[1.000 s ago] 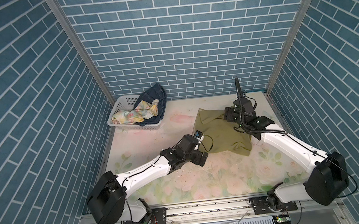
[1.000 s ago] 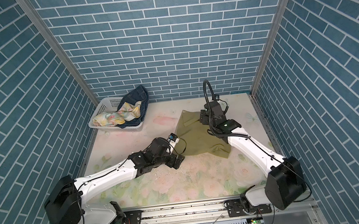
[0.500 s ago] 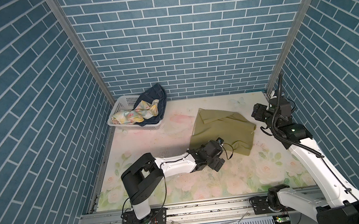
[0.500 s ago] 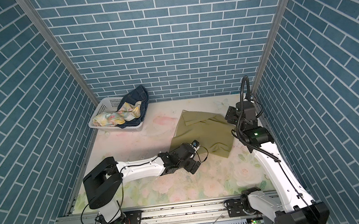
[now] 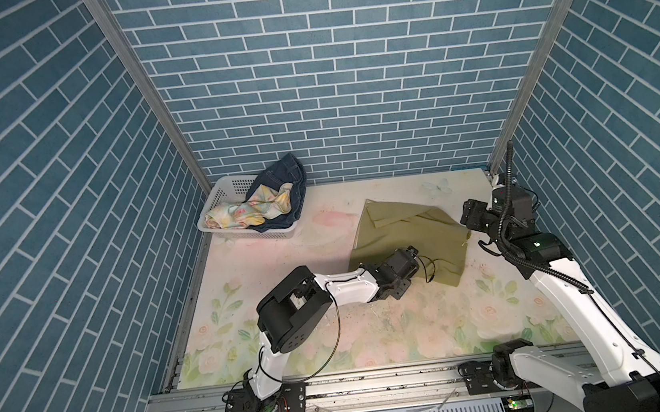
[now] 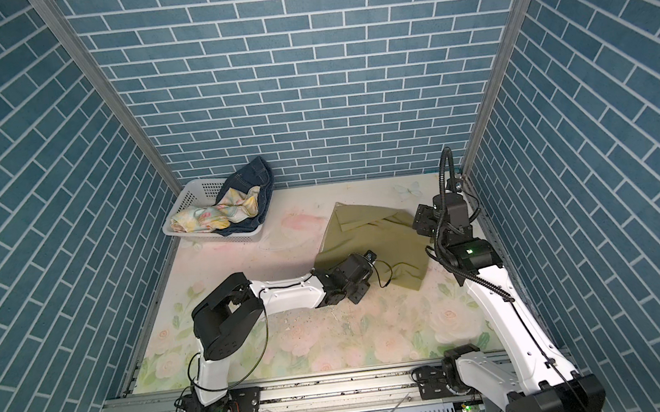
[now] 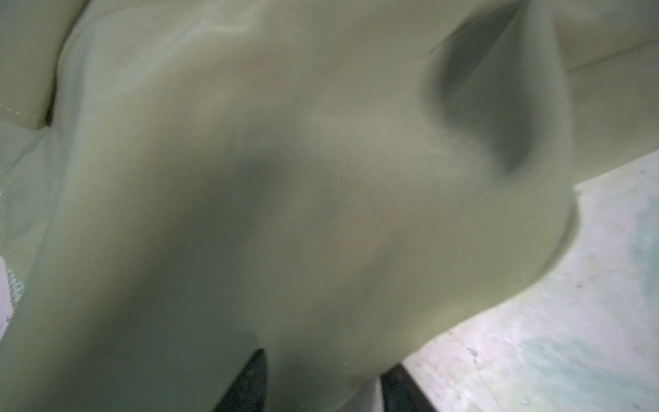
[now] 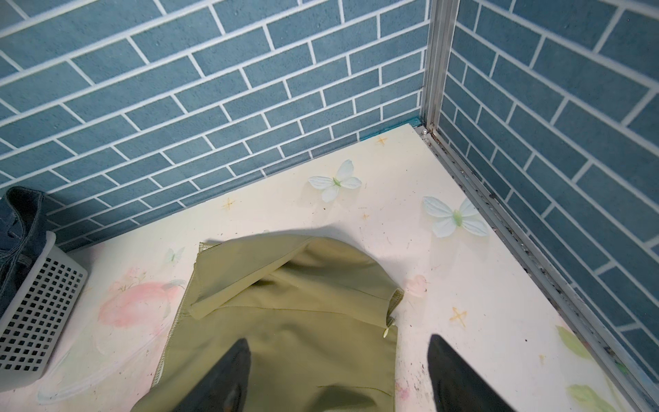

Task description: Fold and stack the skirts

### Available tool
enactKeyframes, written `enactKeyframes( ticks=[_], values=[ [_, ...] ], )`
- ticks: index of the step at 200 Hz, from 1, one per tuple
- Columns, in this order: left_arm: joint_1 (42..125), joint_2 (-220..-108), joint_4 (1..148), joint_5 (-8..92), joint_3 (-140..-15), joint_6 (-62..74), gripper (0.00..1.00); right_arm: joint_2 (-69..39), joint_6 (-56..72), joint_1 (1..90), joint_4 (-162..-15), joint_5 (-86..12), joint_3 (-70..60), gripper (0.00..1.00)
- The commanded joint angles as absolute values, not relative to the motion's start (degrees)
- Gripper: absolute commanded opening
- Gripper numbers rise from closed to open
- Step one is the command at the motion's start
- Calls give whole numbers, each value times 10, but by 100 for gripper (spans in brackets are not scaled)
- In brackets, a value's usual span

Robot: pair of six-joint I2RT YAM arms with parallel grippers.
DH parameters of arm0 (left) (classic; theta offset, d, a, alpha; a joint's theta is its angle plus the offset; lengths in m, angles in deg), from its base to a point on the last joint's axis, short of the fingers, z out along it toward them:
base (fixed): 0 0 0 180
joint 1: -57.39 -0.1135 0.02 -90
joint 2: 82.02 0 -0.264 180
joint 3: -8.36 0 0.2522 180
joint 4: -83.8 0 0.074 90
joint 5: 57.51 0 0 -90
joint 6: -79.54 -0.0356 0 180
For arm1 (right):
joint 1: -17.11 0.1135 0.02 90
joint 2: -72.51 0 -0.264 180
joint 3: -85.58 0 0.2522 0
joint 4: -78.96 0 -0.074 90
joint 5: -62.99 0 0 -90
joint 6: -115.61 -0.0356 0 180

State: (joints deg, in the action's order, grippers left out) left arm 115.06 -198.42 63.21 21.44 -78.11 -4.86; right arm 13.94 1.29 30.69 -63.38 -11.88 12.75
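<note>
I think the job is only at its start. Only the green skirt [image 5: 406, 228] is out on the worktop [image 5: 284, 262]. It lies on the right side, about halfway between near and far. It is mostly spread flat, but it is not neat. Its far corner is flipped over onto itself, and there are bumps by the right edge. It does not look like a finished fold.

The left claw [image 7: 324, 385] is at the near left edge of the green skirt. In the left wrist view, green cloth fills almost the whole picture. It runs down between the two dark fingers [image 7: 255, 378]. The claw is narrow and seems to pinch that edge. The picture is blurry, so I am not fully sure of the grip.

The right claw [image 8: 338, 378] is above the right edge of the green skirt, toward the far side. Its fingers stand wide apart and it holds nothing.

The other two skirts are in the basket [image 5: 218, 193] at the far left corner. The flower skirt [image 5: 245, 211] lies crumpled on top. The denim skirt [image 5: 283, 174] sticks up over the far rim. No claw is near them.

So nothing is folded and there is no stack. My guess at what is left: fold the green skirt, then take out, fold and stack the flower skirt and the denim skirt.
</note>
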Motion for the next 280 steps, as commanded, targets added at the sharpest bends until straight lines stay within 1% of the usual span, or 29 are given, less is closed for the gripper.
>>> enactKeyframes(
  ticks=[1, 29, 48, 79, 85, 87, 89, 97, 99, 101, 104, 108, 121, 140, 182, 203, 242, 280],
  values=[
    [1115, -1982, 633, 209, -786, -44, 0, 155, 38, 306, -641, -117, 143, 77],
    [1052, -1946, 651, 224, -765, -43, 0, 159, 43, 307, -646, -114, 156, 76],
    [1003, -1935, 658, 223, -773, -54, 0, 163, 33, 307, -654, -127, 170, 76],
    [916, -1976, 621, 249, -867, -52, 0, 150, 15, 308, -666, -153, 189, 75],
    [907, -1984, 608, 253, -888, -49, 12, 144, 11, 307, -666, -158, 191, 75],
    [905, -1986, 604, 255, -896, -49, 18, 143, 10, 307, -667, -160, 192, 75],
    [903, -1988, 600, 257, -901, -50, 23, 141, 9, 307, -666, -161, 194, 75],
    [902, -1988, 588, 262, -917, -54, 58, 137, 7, 308, -668, -165, 200, 75],
    [903, -1986, 586, 263, -920, -54, 65, 136, 7, 308, -668, -166, 201, 75],
    [904, -1984, 585, 264, -920, -54, 69, 134, 6, 308, -668, -167, 202, 75],
    [906, -1981, 585, 265, -920, -53, 75, 131, 6, 308, -668, -167, 204, 75],
    [908, -1975, 584, 268, -918, -51, 79, 129, 5, 308, -668, -167, 207, 75],
    [918, -1952, 585, 273, -898, -47, 87, 120, 3, 308, -673, -170, 218, 75],
    [936, -1909, 588, 276, -840, -26, 90, 100, -4, 308, -682, -185, 226, 76],
    [977, -1816, 598, 307, -691, 74, 90, 13, -15, 289, -701, -224, 219, 77],
    [1009, -1792, 604, 324, -645, 143, 89, -23, -23, 272, -724, -247, 219, 77],
    [1063, -1811, 608, 327, -646, 280, 83, -37, -31, 251, -743, -261, 226, 76],
    [1080, -1847, 628, 343, -656, 405, 78, -9, -33, 244, -739, -261, 235, 76]
  ],
)
